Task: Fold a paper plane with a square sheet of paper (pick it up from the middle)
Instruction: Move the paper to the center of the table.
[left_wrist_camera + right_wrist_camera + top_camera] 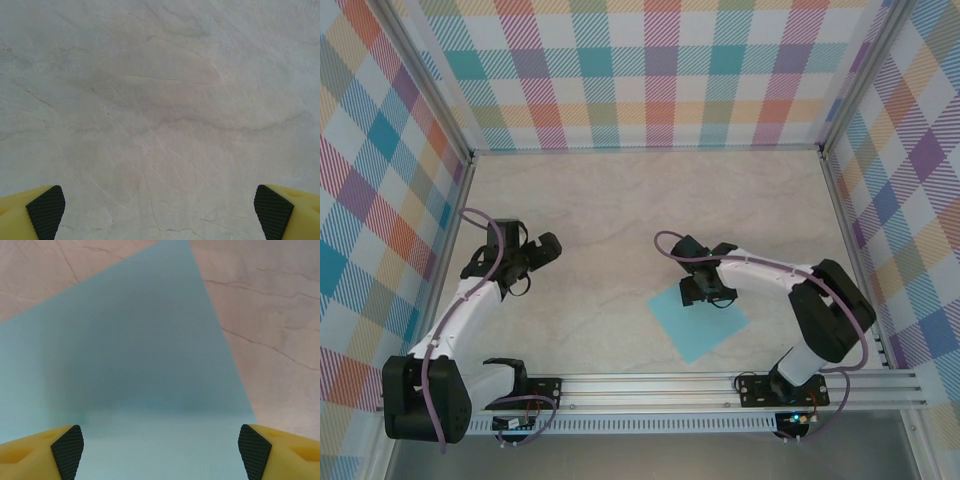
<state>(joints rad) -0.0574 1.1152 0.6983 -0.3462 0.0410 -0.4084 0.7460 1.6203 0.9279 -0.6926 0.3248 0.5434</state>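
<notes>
My right gripper (162, 450), jaws spread wide, hangs directly above the square sheet of paper (140, 365), which lies flat and diamond-wise on the surface (620, 200). My left gripper (160, 212), equally spread, sits well apart.

Top external: I'm watching from above and behind the arm bases (420, 400), looking down and forward over the whole table (620, 200). Plaid walls (620, 70) are closing in three sides, and it's sitting far enough back to be taking in both arms.

Left wrist: I'm looking down from close up, with the left gripper (160, 217) fingers poking in at the bottom corners and bare marbled table beyond.

Right wrist: I'm getting the same close downward look past the right gripper (160, 452), framing the square sheet of paper (140, 365), one corner reaching the top edge.

The top view is sharing that sheet and the table beside it with the right wrist, and the bare patch ahead of the left gripper with the left wrist.
</notes>
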